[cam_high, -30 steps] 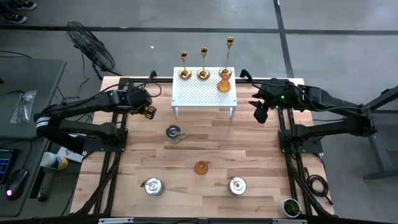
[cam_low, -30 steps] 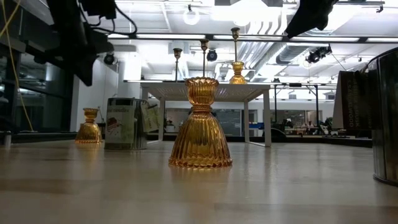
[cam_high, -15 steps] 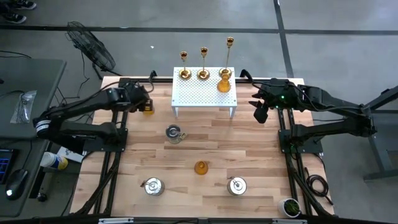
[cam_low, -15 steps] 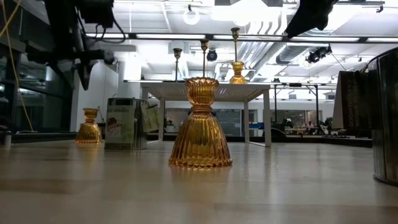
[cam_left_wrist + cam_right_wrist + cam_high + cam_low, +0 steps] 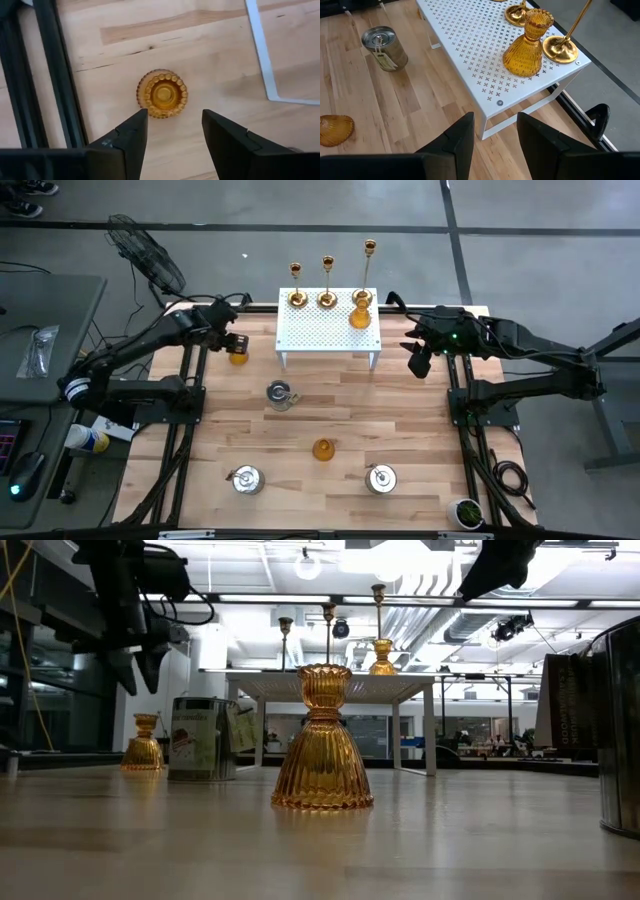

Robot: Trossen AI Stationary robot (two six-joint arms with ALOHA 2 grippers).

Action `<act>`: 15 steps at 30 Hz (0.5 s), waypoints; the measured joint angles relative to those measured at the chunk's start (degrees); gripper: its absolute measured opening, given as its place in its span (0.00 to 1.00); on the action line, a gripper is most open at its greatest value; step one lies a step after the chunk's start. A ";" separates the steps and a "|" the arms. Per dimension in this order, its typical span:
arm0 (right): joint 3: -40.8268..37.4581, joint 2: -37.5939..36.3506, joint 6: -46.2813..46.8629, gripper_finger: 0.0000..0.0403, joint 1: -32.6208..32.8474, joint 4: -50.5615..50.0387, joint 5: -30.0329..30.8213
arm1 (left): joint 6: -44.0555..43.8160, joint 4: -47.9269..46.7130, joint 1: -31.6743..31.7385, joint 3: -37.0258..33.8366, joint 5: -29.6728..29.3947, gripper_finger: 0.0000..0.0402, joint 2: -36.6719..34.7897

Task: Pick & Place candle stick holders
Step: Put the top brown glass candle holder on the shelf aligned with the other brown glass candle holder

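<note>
Left wrist view: left gripper (image 5: 172,135) released, fingers apart above amber cup (image 5: 162,93), untouched.

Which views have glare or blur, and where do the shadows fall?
Low view: bright ceiling lights glare behind the amber holder, and the near tabletop is blurred. Left wrist view: even light, with a soft shadow beside the white rack. High view: flat light, only faint shadows under the rack.

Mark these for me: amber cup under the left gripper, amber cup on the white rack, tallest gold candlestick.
amber cup under the left gripper (image 5: 162,93), left wrist view, centre of its top
amber cup on the white rack (image 5: 526,47), right wrist view, ribbed body
tallest gold candlestick (image 5: 369,247), high view, top socket
</note>
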 joint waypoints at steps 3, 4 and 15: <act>0.00 0.01 0.56 0.35 0.00 0.00 0.00 | 0.14 -0.99 -0.10 0.00 -1.86 0.46 -0.02; 0.00 0.00 0.86 0.35 0.00 0.00 0.00 | 0.15 -1.37 -0.53 0.00 -2.18 0.46 -0.02; 0.00 0.00 1.22 0.35 0.00 -0.04 0.00 | -12.99 0.46 -16.74 -8.24 -14.27 0.46 -8.14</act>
